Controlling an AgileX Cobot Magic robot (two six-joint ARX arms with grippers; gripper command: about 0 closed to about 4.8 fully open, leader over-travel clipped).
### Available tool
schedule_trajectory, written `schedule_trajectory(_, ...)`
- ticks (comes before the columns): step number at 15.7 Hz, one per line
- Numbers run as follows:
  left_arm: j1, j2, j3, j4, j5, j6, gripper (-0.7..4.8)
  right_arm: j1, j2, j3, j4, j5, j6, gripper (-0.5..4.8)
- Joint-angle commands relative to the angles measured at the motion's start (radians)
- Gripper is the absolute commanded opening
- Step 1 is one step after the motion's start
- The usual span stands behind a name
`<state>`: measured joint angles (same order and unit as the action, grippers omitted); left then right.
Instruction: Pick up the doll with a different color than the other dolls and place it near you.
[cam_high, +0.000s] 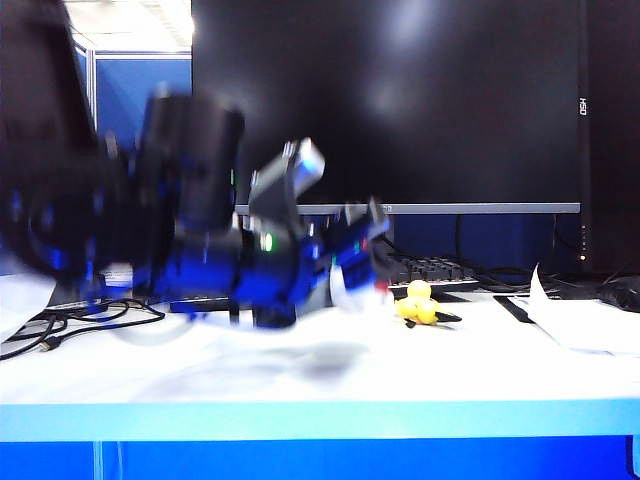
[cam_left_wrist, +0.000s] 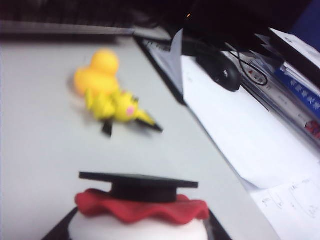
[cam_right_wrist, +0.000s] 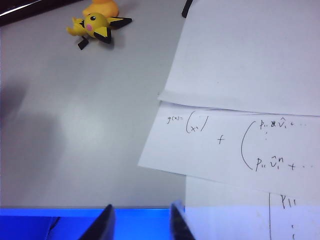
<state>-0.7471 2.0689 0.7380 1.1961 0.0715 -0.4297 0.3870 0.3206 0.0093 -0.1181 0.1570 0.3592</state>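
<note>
Our left gripper (cam_high: 355, 255) grips the white doll (cam_left_wrist: 137, 227) between dark fingers, near the tabletop's (cam_high: 300, 375) front edge.

We judge the carry under way; next we lower and release the doll by that near edge. Our right gripper (cam_right_wrist: 140, 222) hangs over the front edge, fingers apart and empty. Papers (cam_right_wrist: 240, 100) cover the right side. Farther back lie the two yellow dolls (cam_left_wrist: 112, 95), touching, well clear of our path. Beyond them sit a keyboard (cam_high: 430, 270) and monitor (cam_high: 400, 100).
</note>
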Motion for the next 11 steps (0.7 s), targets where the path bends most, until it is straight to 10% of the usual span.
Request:
schedule_trajectory(1, 0.008, 0.037, 0.005, 0.07, 0.002, -0.064, -0.06, 0.002, -0.001, -0.003, 0.018, 0.001, 0.003, 1.44)
schedule_trajectory(11, 0.007, 0.048, 0.006, -0.093, 0.03, -0.033, -0.06, 0.002, 0.0, -0.003, 0.018, 0.001, 0.003, 1.44)
